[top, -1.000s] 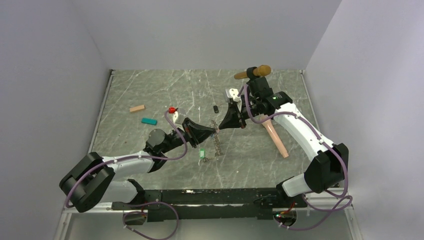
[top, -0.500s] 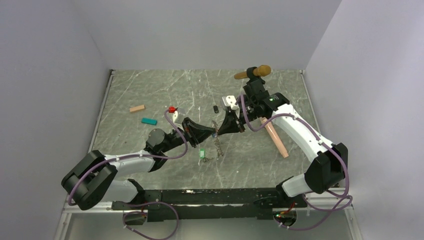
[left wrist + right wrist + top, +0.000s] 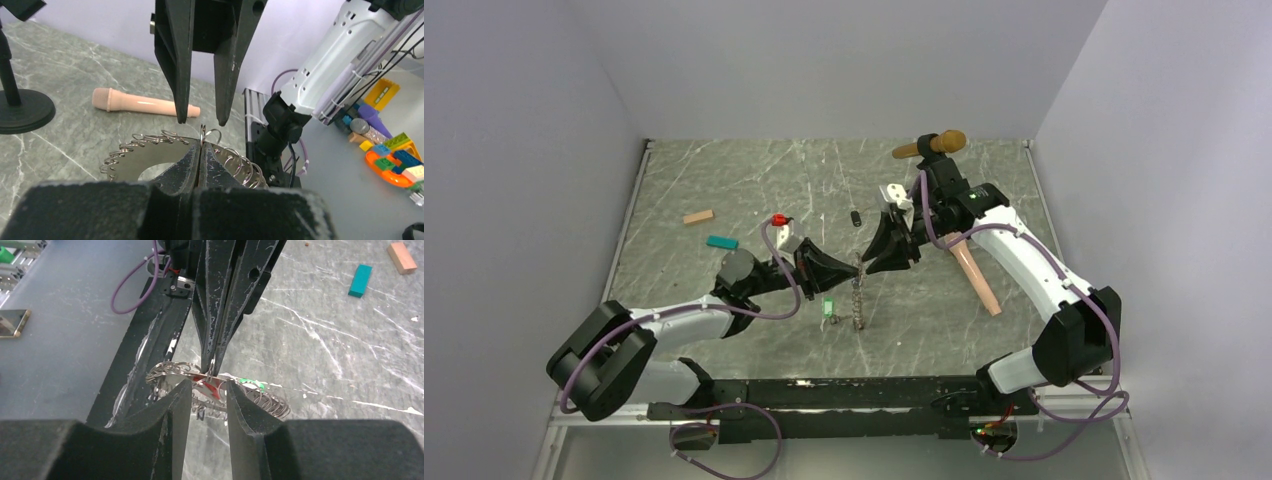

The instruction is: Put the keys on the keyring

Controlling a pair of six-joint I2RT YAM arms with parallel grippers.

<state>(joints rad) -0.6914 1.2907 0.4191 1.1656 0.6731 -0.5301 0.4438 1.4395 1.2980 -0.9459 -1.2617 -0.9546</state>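
The keyring [image 3: 125, 160], a metal disc edged with small wire loops, is pinched at its top by my left gripper [image 3: 200, 147], which is shut on it. From above the keyring [image 3: 859, 300] hangs limp below my left gripper [image 3: 852, 268]. My right gripper [image 3: 872, 262] faces it tip to tip, open [image 3: 207, 385], [image 3: 202, 121], with nothing gripped. A red tag [image 3: 210, 386] shows on the keyring between my right fingertips. A green-tagged key [image 3: 829, 308] lies by the keyring's lower end, its green tag [image 3: 248, 385] also just past my right fingers.
A pink microphone [image 3: 976, 275] lies right of centre. A black stand holding a tan microphone [image 3: 934, 145] is at the back. A teal block [image 3: 721, 242] and a tan block [image 3: 698, 216] lie at the left. A small dark object [image 3: 855, 217] lies behind the grippers.
My right gripper has gone from shut to open at the keyring. My left gripper shifted slightly toward the front with the keyring, which now hangs straighter.
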